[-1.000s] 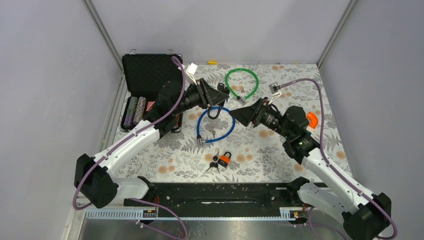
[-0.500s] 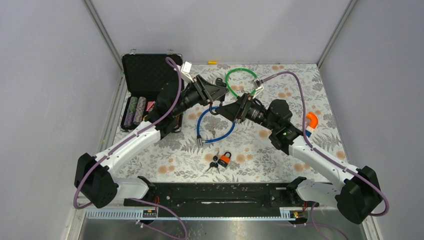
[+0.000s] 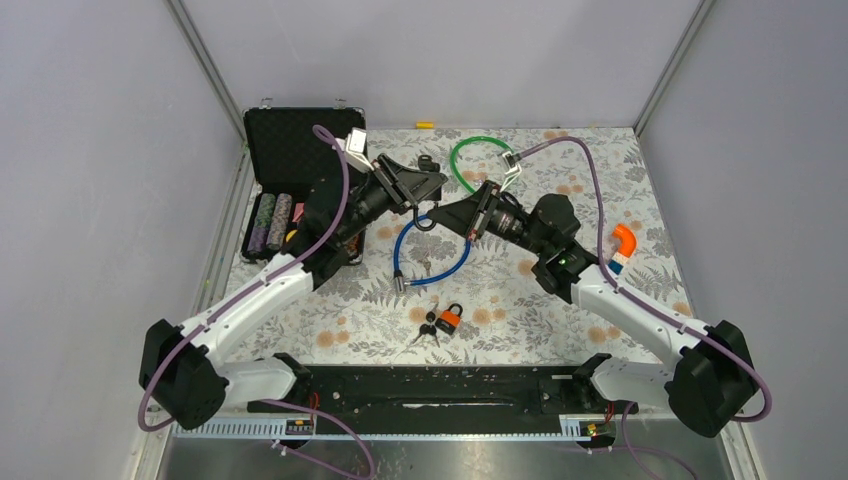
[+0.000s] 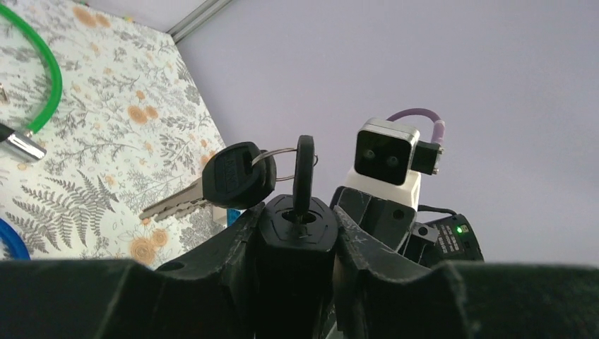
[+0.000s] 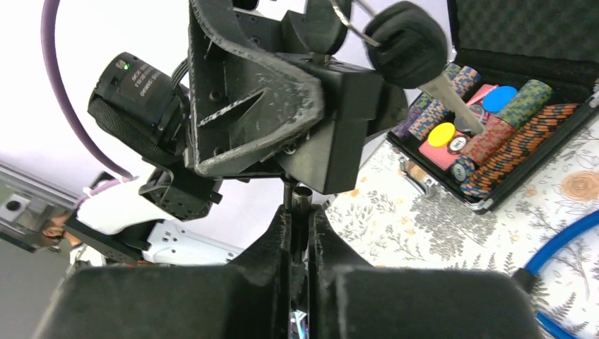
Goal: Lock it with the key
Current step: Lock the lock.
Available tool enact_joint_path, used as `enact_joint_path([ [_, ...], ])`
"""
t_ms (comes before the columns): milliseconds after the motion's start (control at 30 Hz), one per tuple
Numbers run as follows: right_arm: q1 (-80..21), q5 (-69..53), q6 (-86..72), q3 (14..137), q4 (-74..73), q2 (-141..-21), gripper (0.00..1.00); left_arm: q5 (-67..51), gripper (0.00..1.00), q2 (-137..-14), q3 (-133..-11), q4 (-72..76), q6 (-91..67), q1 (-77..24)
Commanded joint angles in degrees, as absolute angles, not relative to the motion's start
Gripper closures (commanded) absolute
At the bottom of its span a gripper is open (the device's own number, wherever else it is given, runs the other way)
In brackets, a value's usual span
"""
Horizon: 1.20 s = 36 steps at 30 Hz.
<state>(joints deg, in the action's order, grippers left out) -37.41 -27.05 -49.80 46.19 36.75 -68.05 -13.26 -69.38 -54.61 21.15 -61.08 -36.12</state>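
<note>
Left gripper (image 3: 428,185) is clamping the black lock body (image 4: 295,244) aloft, roughly 12 o'clock of the orange padlock (image 3: 450,320), with the key (image 4: 304,169) seated on top. Right gripper (image 5: 297,215) is closed at the U-shaped shackle on the body's underside. I'm judging the body rigid and the blue cable (image 3: 440,268) springy. The thin key head wants gripping across its flat faces, clear of the dangling spare key (image 4: 229,176). Since a second ago, the right arm has been swinging toward 9 o'clock, closing on the left.
</note>
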Motion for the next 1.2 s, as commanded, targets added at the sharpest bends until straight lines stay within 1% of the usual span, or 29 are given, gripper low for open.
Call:
enact_joint_path([
  [0, -37.9, -31.1, -47.6, 49.4, 40.1, -67.3, 1.00, -11.3, 0.99, -64.5, -55.2, 29.9, -61.4, -36.3],
  [67, -38.0, -31.7, -45.6, 49.4, 38.3, -66.4, 1.00, -11.4, 0.93, -63.6, -54.7, 29.4, -60.6, -36.3],
  [167, -38.0, -33.0, -42.2, 49.3, 36.0, -64.7, 1.00, -12.3, 0.76, -62.0, -53.9, 29.1, -59.1, -36.3],
  [200, -37.9, -33.7, -40.9, 49.5, 35.1, -63.8, 1.00, -13.0, 0.68, -61.3, -53.7, 29.2, -58.4, -36.2],
  [333, -37.8, -37.6, -33.3, 51.0, 27.6, -61.6, 1.00, -17.4, 0.30, -59.2, -52.8, 28.6, -55.6, -35.6],
  [367, -37.8, -38.3, -30.9, 51.4, 25.1, -60.9, 1.00, -18.7, 0.23, -58.6, -53.0, 27.5, -54.7, -35.3],
  [433, -37.8, -39.6, -26.8, 52.8, 19.9, -59.5, 1.00, -21.0, 0.13, -57.3, -53.6, 24.5, -52.9, -34.4],
  [500, -37.5, -40.8, -23.2, 54.2, 14.1, -58.6, 1.00, -23.1, 0.08, -56.5, -54.3, 21.3, -51.2, -33.5],
  [567, -37.1, -42.1, -20.7, 55.3, 10.6, -57.8, 1.00, -26.0, 0.05, -56.6, -56.2, 17.3, -49.4, -32.1],
  [633, -36.6, -42.8, -18.6, 57.0, 6.5, -57.2, 1.00, -26.6, 0.02, -56.9, -58.7, 10.4, -46.8, -31.0],
  [767, -35.7, -42.5, -13.5, 60.6, -3.6, -56.6, 1.00, -23.6, 0.01, -56.2, -61.3, 0.8, -40.2, -29.7],
  [867, -35.3, -39.8, -10.3, 63.2, -10.1, -56.5, 1.00, -21.5, 0.01, -56.4, -64.1, -6.2, -35.3, -29.5],
  [1067, -35.0, -38.3, -11.9, 65.6, -11.4, -56.8, 1.00, -25.0, 0.01, -57.9, -65.7, -9.3, -28.7, -29.5],
  [1167, -35.0, -37.9, -12.6, 66.7, -11.9, -56.3, 1.00, -21.2, 0.01, -58.0, -66.1, -11.9, -24.7, -29.5],
])
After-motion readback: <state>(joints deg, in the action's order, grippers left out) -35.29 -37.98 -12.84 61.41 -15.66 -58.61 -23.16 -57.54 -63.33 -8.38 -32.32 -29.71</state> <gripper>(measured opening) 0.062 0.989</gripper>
